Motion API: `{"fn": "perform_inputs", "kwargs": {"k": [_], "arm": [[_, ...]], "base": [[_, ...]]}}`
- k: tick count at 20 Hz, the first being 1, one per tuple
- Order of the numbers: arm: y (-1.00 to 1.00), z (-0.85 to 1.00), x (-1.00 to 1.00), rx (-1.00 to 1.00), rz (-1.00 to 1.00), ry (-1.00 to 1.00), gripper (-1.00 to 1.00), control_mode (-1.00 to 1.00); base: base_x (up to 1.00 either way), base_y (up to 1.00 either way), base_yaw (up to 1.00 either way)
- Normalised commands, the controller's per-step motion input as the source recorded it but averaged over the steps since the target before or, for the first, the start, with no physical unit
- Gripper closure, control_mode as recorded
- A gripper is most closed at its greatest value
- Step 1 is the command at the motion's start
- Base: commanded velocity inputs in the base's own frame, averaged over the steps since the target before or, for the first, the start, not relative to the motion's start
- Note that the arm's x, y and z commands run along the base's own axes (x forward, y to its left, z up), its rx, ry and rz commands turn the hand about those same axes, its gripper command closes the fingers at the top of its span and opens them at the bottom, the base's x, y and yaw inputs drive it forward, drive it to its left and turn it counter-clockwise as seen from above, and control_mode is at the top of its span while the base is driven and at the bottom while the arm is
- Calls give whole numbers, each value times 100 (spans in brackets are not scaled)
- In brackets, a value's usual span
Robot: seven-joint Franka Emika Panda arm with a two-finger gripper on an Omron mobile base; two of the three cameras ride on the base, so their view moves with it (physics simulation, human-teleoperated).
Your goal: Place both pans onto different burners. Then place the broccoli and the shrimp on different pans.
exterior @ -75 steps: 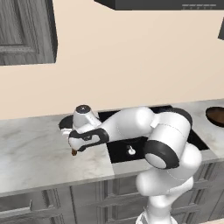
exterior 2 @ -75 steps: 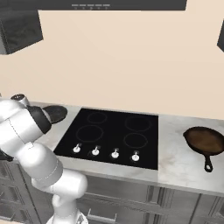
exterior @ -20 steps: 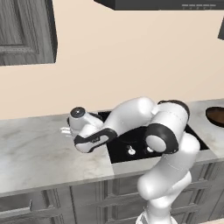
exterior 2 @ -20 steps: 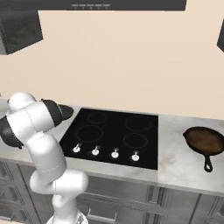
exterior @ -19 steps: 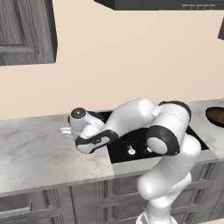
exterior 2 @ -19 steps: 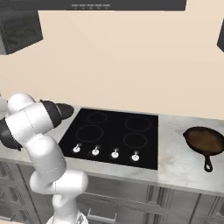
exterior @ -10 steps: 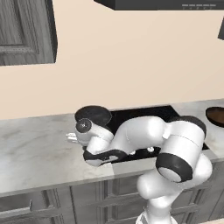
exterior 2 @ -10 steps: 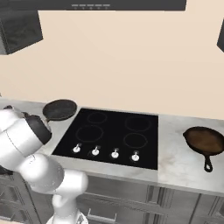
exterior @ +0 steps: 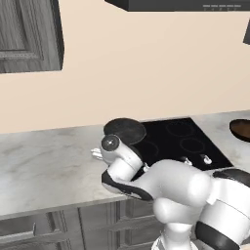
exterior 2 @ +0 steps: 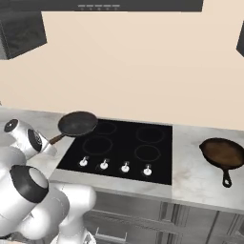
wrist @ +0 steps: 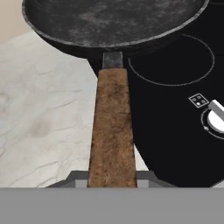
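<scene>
- Fingers (wrist: 112, 177) clenched on the wooden handle (wrist: 111, 127) of the dark grey pan (exterior 2: 77, 123).
- Pan bowl lay ahead of the fingers, over the cooktop (exterior 2: 124, 147) edge.
- Brown pan (exterior 2: 223, 153) sat well apart on the counter (exterior 2: 200, 181).

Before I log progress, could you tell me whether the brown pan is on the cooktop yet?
No, the brown pan sits on the marble counter, right of the cooktop.

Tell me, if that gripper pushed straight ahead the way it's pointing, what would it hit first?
The gripper is shut on the wooden handle of the dark grey pan, so it would run along the handle into the pan's bowl. Beyond that lies the black cooktop, though depth is unclear.
</scene>
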Motion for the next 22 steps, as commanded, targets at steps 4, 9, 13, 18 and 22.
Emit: {"fn": "perform_inputs", "kwargs": {"k": [4, 9, 13, 18, 22], "arm": [[-46, 5, -12, 0, -10, 5, 100, -100], [-19, 0, -5, 0, -13, 7, 100, -100], [0, 0, 0, 0, -15, 6, 100, -100], [0, 0, 0, 0, -8, 11, 100, -100], [0, 0, 6, 0, -5, 12, 100, -100]], "base": [[0, 0, 0], [0, 0, 0], [0, 0, 0], [0, 0, 0], [0, 0, 0]]}}
